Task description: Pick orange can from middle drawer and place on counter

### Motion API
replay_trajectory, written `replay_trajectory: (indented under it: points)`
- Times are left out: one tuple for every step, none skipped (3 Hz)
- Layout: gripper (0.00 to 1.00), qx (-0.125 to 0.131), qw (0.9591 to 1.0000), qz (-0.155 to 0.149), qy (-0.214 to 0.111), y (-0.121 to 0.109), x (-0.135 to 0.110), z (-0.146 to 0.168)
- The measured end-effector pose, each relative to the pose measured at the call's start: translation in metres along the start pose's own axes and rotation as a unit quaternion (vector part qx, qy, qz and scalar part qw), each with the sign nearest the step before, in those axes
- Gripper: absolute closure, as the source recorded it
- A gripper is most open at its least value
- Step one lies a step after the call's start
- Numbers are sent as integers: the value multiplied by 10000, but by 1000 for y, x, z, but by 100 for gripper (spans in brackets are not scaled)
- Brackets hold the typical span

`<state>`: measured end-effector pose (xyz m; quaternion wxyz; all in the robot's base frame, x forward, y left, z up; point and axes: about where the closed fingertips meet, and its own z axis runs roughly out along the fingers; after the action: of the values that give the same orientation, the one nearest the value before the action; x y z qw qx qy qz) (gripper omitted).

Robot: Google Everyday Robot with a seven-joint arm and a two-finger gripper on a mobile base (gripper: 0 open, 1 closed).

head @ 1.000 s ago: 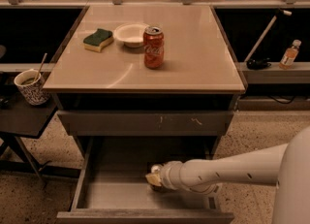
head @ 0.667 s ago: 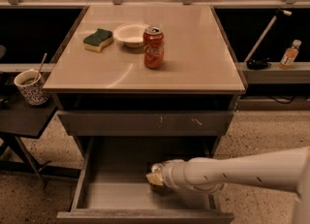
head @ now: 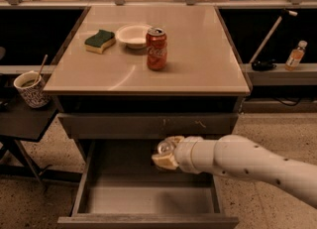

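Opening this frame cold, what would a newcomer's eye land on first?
First, the white arm reaching in from the right, its claw closed around the orange can, whose silver top shows, held over the open middle drawer. Next, the red Coca-Cola can standing upright on the counter, just right of a white bowl and a green sponge.

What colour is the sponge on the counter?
The sponge is green over yellow, camera view. The gripper holds the orange can above the middle drawer.
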<state>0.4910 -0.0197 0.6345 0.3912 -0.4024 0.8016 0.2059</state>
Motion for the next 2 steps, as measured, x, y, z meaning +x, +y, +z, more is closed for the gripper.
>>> replay_trajectory:
  points:
    - [100,422,9985,-239,-268,-29,-51,-96]
    - [100,1197,9924,12,-284,-95,-60,-219]
